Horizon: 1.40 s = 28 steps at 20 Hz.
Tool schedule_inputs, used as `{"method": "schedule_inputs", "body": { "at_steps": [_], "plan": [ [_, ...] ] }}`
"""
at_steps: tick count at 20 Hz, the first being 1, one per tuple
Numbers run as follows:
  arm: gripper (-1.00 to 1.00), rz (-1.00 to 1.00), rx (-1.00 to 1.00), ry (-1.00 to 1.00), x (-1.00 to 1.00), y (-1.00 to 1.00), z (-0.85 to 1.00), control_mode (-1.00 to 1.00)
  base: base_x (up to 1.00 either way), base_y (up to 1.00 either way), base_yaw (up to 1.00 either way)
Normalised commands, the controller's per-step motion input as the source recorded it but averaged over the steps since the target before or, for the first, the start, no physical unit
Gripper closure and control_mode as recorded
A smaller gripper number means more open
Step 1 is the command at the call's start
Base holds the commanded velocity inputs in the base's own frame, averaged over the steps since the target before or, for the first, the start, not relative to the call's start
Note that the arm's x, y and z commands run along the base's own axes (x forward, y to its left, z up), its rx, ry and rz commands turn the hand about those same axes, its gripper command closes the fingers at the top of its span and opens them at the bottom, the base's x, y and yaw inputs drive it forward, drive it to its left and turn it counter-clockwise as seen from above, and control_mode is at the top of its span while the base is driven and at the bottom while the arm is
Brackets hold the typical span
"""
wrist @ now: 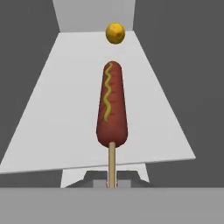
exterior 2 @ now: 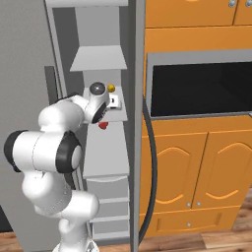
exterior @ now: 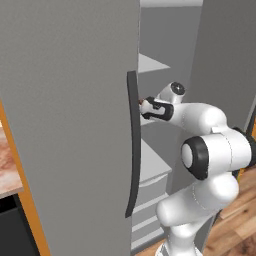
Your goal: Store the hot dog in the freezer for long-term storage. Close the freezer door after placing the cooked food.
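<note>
The hot dog (wrist: 112, 105) is a reddish-brown sausage with a yellow squiggle, on a thin wooden stick. My gripper (wrist: 112, 183) is shut on the stick's lower end and holds the sausage out over a white shelf (wrist: 57, 131) inside the freezer (exterior 2: 101, 54). My hand (exterior: 151, 108) reaches into the open compartment at mid height, with a bit of red showing at its tip. The freezer door (exterior: 225, 50) stands swung open on the right. In the right base view the door (exterior 2: 138, 98) is edge-on, its dark curved handle (exterior 2: 152, 162) facing away.
A small yellow ball (wrist: 115, 33) lies at the back of the shelf. A small red lump (exterior 2: 103, 125) shows just below my hand (exterior 2: 100, 104). The wider grey door (exterior: 65, 100) is shut on the left. White drawers (exterior 2: 106, 197) sit below. Orange cabinets (exterior 2: 197, 167) stand to the right.
</note>
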Motion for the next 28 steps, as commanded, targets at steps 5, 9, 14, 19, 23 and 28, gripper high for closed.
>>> {"method": "schedule_inputs", "body": {
  "at_steps": [5,9,14,19,23,28],
  "plan": [
    [1.00,0.00,0.00,0.03,0.38,0.00,-0.09,-1.00,0.00,0.00,0.00],
    [1.00,0.00,0.00,0.00,0.23,0.00,-0.13,-1.00,0.00,0.00,0.00],
    [1.00,0.00,0.00,0.00,0.23,0.01,-0.05,-1.00,0.00,0.00,0.00],
    [1.00,0.00,0.00,0.00,0.17,0.05,-0.19,-1.00,0.00,0.00,0.00],
    [1.00,0.00,-0.01,0.00,0.16,0.08,-0.24,-1.00,0.00,0.00,0.00],
    [1.00,0.00,-0.01,0.00,0.22,0.06,-0.25,-1.00,0.00,0.00,0.00]
  ]
}}
